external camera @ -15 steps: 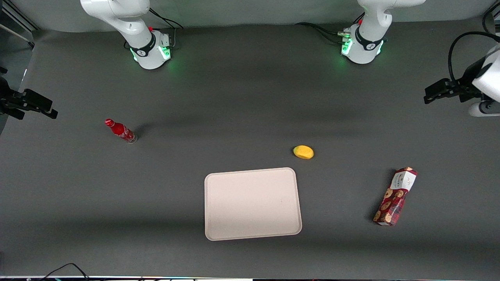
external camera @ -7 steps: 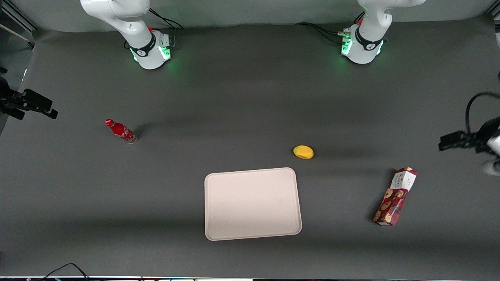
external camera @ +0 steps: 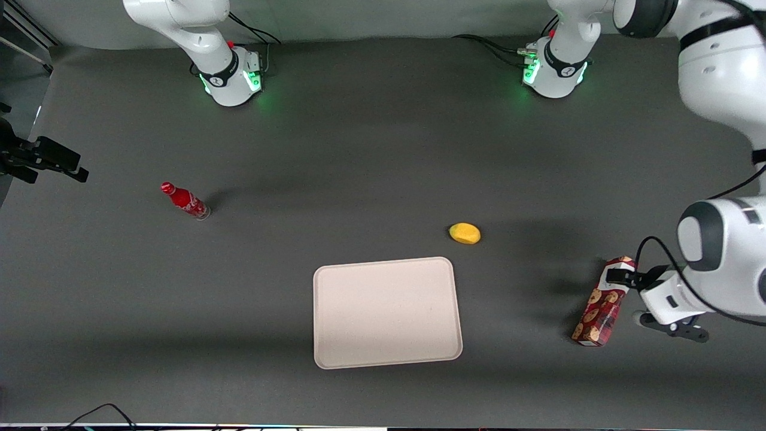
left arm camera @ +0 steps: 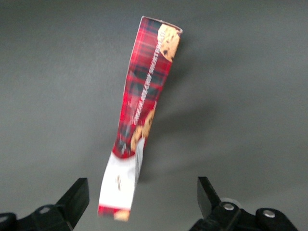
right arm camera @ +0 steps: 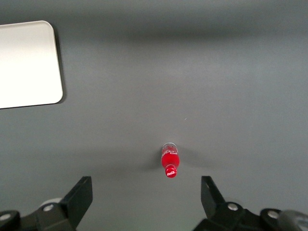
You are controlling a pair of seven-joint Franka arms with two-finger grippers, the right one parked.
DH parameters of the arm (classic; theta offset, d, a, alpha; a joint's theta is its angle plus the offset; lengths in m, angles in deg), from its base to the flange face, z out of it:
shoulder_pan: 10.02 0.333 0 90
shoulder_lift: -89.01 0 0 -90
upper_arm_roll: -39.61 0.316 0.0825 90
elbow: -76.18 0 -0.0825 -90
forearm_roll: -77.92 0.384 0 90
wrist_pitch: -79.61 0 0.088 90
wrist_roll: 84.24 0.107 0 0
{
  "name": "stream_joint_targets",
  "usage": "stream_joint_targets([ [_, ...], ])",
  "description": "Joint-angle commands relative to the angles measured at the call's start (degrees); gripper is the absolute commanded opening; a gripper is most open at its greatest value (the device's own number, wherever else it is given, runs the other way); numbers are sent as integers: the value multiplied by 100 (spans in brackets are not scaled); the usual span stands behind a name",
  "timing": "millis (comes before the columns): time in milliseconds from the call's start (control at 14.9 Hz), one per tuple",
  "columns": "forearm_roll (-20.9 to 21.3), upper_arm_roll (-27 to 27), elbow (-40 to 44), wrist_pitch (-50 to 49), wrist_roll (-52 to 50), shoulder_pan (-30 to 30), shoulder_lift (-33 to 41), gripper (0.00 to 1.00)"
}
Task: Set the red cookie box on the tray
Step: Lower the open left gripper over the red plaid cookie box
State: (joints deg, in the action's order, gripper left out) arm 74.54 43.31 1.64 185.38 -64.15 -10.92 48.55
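A: How do we think the cookie box will handle?

B: We'd guess a light, thin carton that dents easily; best taken across its narrow sides near the middle. It lies on the surface, well apart from the tray, toward the working arm's end

A: And our claw?

B: Spread wide, holding nothing, poised above the box's white-label end

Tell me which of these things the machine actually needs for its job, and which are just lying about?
Needed:
red cookie box, lying on the table
tray, nothing on it yet
tool, open, hanging over the box's white end

Lying about:
yellow fruit, beside the tray's corner
small red bottle, toward the parked arm's end
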Motion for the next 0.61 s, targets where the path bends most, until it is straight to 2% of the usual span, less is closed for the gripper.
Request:
stream_joint_targets([
  [0,-102,52,115,531,337,11,-278,100],
  [269,-93,52,80,1427,407,11,-743,100],
  [471,-67,52,-253,1614,468,11,-788,99],
  [538,-84,52,-280,1562,434,3,-780,55],
])
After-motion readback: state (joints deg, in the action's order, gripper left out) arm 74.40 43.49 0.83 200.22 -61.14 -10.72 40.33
